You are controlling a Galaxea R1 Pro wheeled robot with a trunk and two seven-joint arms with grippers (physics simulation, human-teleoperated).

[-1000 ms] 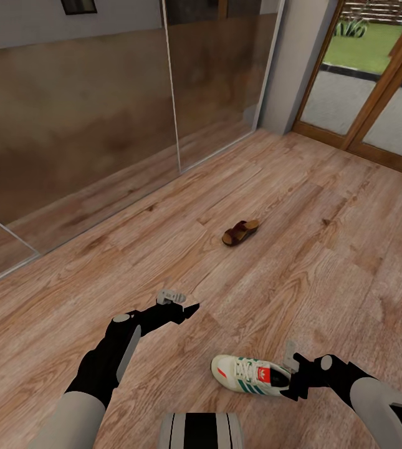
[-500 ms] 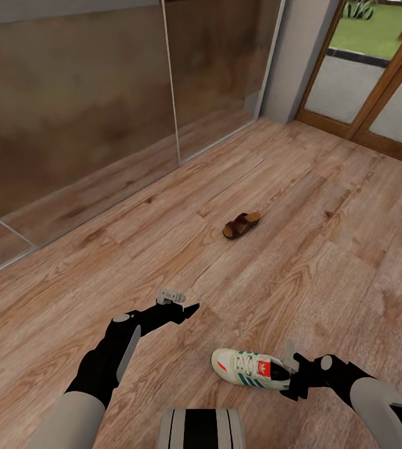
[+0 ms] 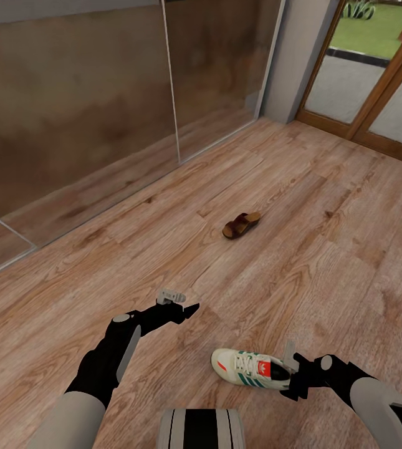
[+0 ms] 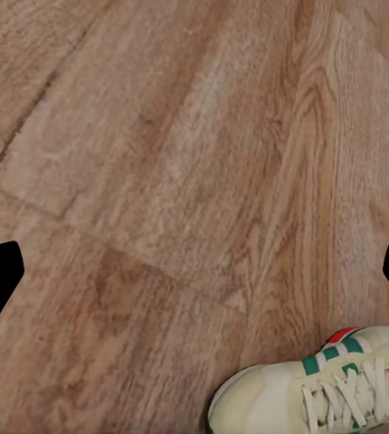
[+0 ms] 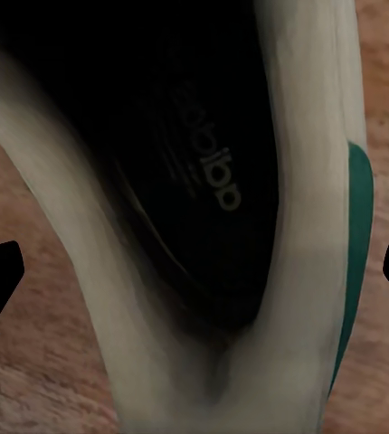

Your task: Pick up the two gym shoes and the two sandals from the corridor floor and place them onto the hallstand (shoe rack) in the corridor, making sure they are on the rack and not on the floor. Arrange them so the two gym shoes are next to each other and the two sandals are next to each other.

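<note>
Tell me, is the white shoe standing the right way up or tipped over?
Right way up. The gym shoe sits on its sole on the corridor floor, laces and red tongue patch facing up. The right wrist view looks down into its open top.

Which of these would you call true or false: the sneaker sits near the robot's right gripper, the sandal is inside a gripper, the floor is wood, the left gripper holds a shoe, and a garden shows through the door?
1. The gym shoe lies on the floor right by the right gripper. True; the right wrist view looks straight into the shoe's opening.
2. The sandal is inside a gripper. False; it lies alone on the floor, farther off.
3. The corridor floor is wood-grain planking. True.
4. The left gripper holds a shoe. False; it is open, with bare floor between its fingers.
5. Grass shows through the glass door. True.
</note>
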